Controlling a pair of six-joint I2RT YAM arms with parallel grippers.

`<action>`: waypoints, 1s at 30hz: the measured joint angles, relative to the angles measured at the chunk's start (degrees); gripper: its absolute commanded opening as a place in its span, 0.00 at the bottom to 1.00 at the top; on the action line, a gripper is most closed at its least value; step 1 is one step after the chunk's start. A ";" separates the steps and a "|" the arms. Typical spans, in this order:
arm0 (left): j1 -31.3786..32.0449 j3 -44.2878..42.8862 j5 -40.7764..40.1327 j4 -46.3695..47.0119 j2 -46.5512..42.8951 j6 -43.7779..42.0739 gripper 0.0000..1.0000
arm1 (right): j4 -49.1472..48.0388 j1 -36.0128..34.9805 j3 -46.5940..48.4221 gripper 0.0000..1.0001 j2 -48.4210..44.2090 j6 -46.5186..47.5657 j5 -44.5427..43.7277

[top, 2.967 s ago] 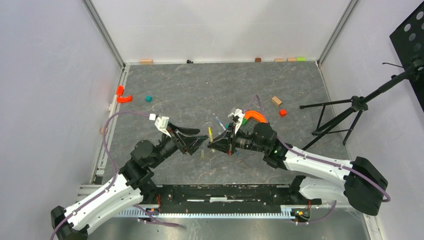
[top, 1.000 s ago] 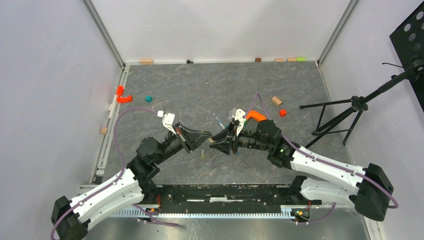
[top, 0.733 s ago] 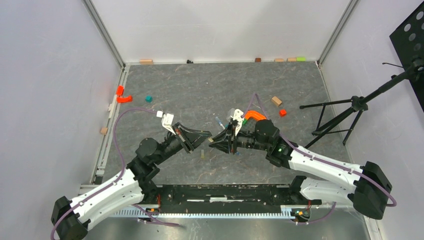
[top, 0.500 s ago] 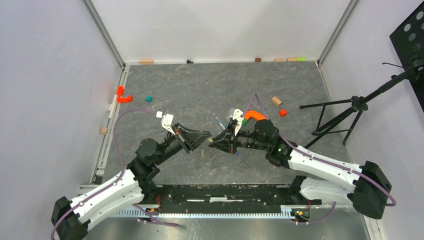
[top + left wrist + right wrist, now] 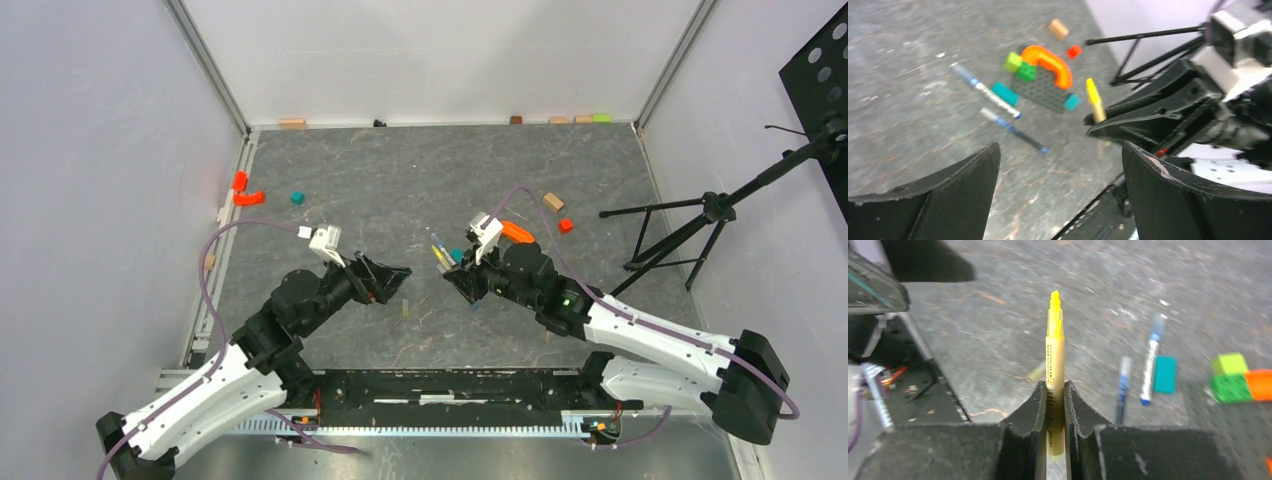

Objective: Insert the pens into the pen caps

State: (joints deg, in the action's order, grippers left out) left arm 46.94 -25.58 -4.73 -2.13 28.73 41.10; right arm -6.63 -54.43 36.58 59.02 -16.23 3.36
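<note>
Right gripper [image 5: 1055,388] clamps the yellow pen [image 5: 1055,355] by its lower barrel. Its two fingers press tight on either side, and the pen's bare chisel tip points away from the claw, clear of the table [image 5: 400,170]. Facing it, the left gripper [image 5: 1059,150] stands spread wide with nothing between its fingers, touching neither the pen nor the other claw.

Seen from above, both grippers hang to the left of the orange arch [image 5: 514,232], the right one near it and the left one well apart. The arch sits at the far edge of a dark grey plate [image 5: 1043,91], with a lime block [image 5: 1012,61] and a green block [image 5: 1025,71] against one of its ends. Teal blocks [image 5: 1005,93] lie at the plate's edges.

A blue-ended pen [image 5: 1150,365] lies flat on the table just left of the arch's plate, beside one teal block. A thinner blue stick [image 5: 1122,385] lies alongside it on the side away from the arch. A short dull cap [image 5: 405,309] rests on the table well left of the arch and nearer the arm bases, under the gap between the two claws.

A red cube [image 5: 566,225] sits just right of the arch, with a tan block [image 5: 553,202] a little beyond it.
</note>
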 measured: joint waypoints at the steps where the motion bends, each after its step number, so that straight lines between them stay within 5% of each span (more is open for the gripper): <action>1: 0.00 -1.03 -1.64 -2.80 0.72 -0.24 0.89 | 1.73 0.00 0.00 0.00 -0.22 -0.04 -2.56; 13: 0.07 -8.83 -5.64 -22.23 26.38 -0.87 0.66 | 16.26 0.02 -0.24 0.00 -5.35 -0.55 -20.72; 19: 1.36 -12.96 -5.64 -23.47 36.85 -1.33 0.54 | 18.88 0.02 -0.61 0.00 -6.40 -0.48 -22.08; 30: 2.08 -17.03 -5.73 -23.56 47.56 -1.40 0.48 | 20.94 0.02 -0.83 0.00 -8.09 0.04 -22.47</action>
State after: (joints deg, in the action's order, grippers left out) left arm 49.01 -42.61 -10.46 -25.69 76.29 39.70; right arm 14.31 -54.41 35.75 50.94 -16.19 -19.11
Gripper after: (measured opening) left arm 0.491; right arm 0.160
